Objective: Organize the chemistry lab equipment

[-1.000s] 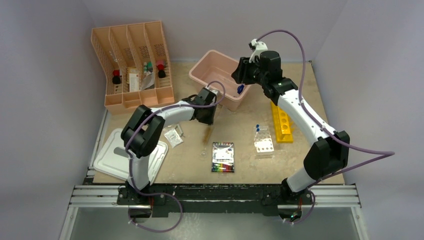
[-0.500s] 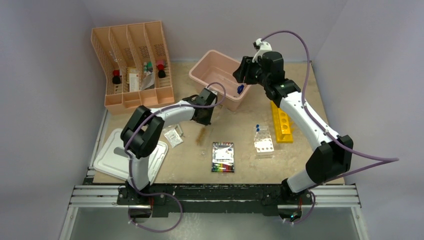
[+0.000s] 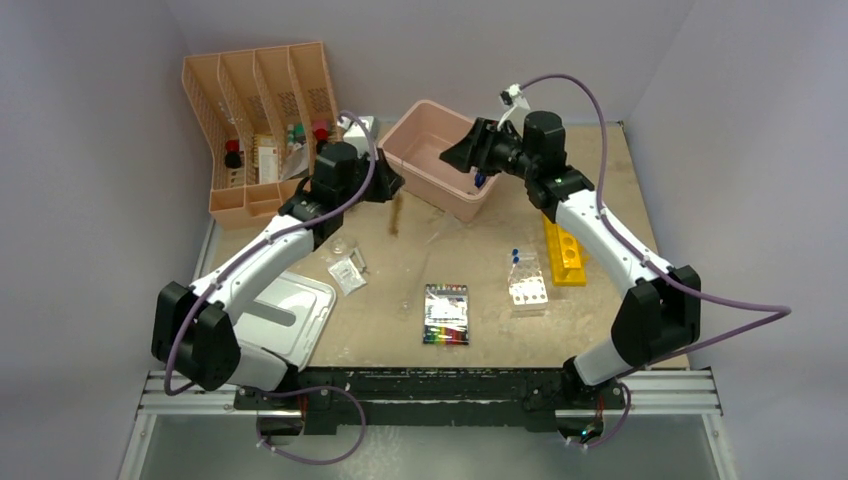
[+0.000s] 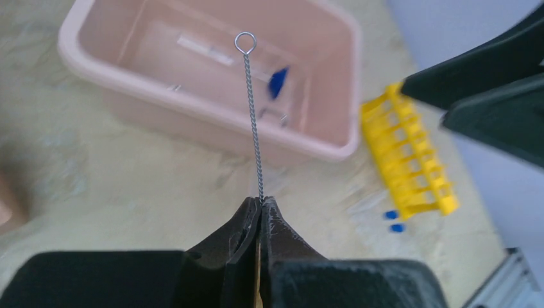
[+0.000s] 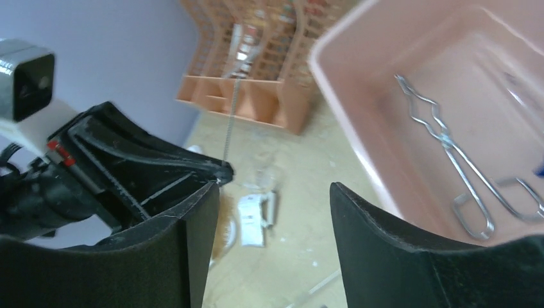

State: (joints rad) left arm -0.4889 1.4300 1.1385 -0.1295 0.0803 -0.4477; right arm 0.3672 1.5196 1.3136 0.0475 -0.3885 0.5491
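Two hazards are being judged likely at this stage. The left gripper [image 4: 260,202] is being held fully closed on the twisted-wire handle [image 4: 251,115] of the brown bristle brush [image 3: 397,213]. The brush is being carried in the air just short of the pink tub [image 4: 179,115], which sits at the middle of the far edge. Since so thin a wire is being pinched by the tips alone, the brush may be pivoting in the grip and could slip out. The right gripper [image 5: 274,192] is being held wide open and empty above the tub, near the left gripper, so a collision is being risked if either arm is advanced.

Metal tongs [image 5: 441,136], a blue hexagonal-based cylinder [image 4: 277,80] and what may be thin glass rods [image 4: 200,51] are being stored in the tub. Capped bottles [image 3: 232,155] and a white packet [image 3: 267,158] are being housed in the orange divided rack [image 3: 232,195] at the far left corner. Two blue-capped tubes [image 3: 516,256] are being carried by the clear tube rack [image 3: 527,290]. The yellow rack [image 3: 563,245], nearer the right edge, is apparently being left unfilled.
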